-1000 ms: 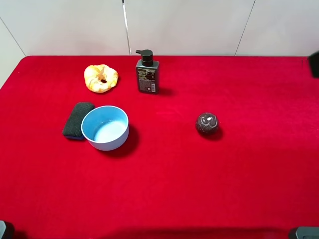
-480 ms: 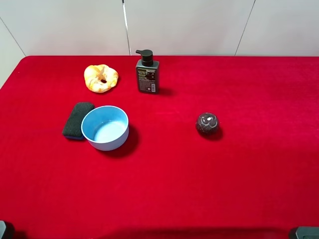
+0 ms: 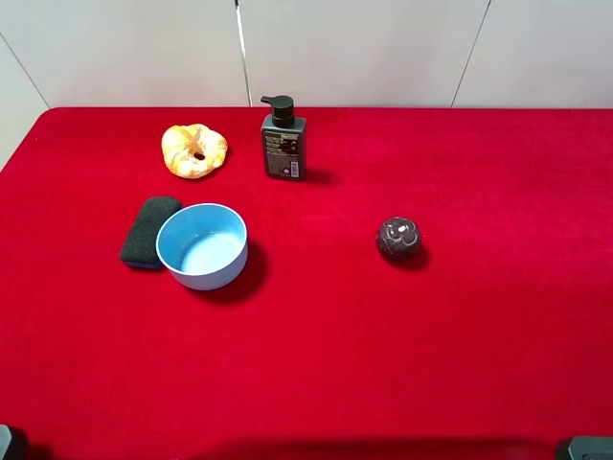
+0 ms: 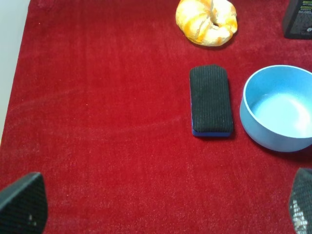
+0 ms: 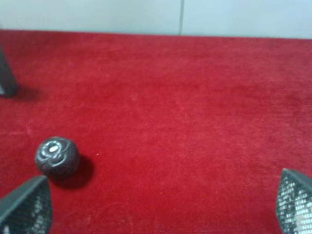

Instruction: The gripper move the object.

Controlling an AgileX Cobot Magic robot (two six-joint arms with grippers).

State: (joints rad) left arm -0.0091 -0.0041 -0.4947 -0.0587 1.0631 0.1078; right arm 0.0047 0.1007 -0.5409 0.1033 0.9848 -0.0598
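The light blue bowl (image 3: pixel 202 245) stands upright and empty on the red table's left half; it also shows in the left wrist view (image 4: pixel 280 108). My left gripper (image 4: pixel 161 214) is open and empty, its fingertips (image 4: pixel 22 204) wide apart, well short of the bowl. My right gripper (image 5: pixel 160 209) is open and empty too, back from the small maroon ball (image 5: pixel 57 156). In the high view only dark bits of the arms show at the bottom corners (image 3: pixel 10 446).
A dark sponge block (image 3: pixel 149 231) lies touching or nearly touching the bowl's left side. A yellow bread-like ring (image 3: pixel 194 149) and a black pump bottle (image 3: pixel 283 141) stand behind. The maroon ball (image 3: pixel 398 237) sits right of centre. The red cloth (image 3: pixel 383 364) covers the table.
A dark shape at the far right edge of the high view has gone from sight. The bowl and other objects have not moved.
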